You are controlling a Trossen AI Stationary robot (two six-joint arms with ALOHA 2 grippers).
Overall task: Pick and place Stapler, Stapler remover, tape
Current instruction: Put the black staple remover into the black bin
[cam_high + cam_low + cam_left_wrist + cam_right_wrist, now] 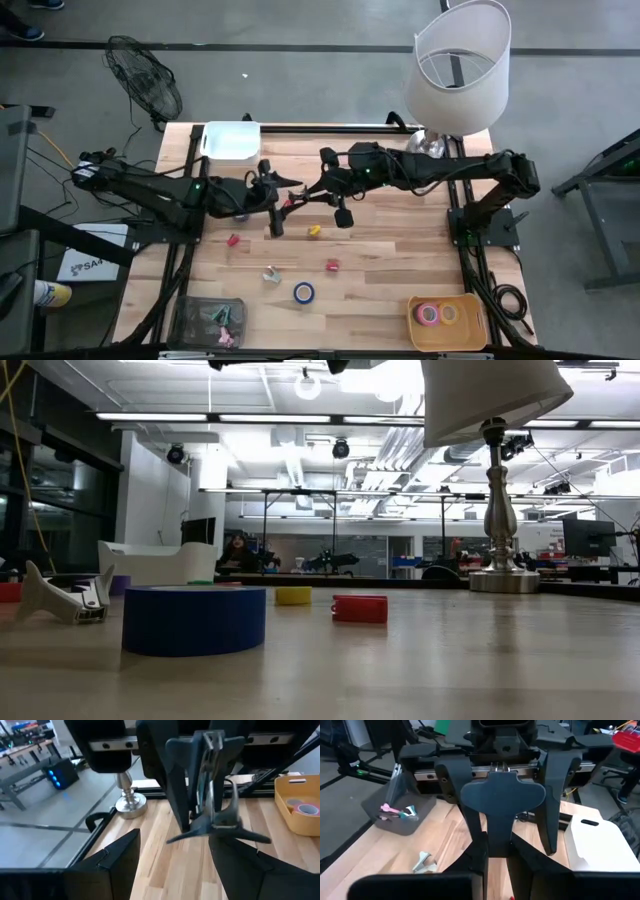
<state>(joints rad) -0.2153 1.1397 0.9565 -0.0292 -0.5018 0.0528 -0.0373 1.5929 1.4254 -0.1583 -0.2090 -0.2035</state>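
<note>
Your right claw (296, 192) was clamped on the staple remover (502, 807), with the left claw (272, 200) spread apart around it, above the tabletop (390, 260). If you had loosened the right before the left closed, I judge it would have dropped near the yellow block (314, 231).

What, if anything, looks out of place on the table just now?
A table lamp stands at one corner, unrelated to the stationery. A pale staple remover lies loose on the wood, outside the grey bin. Right gripper holds a dark remover mid-air before the open left gripper.
</note>
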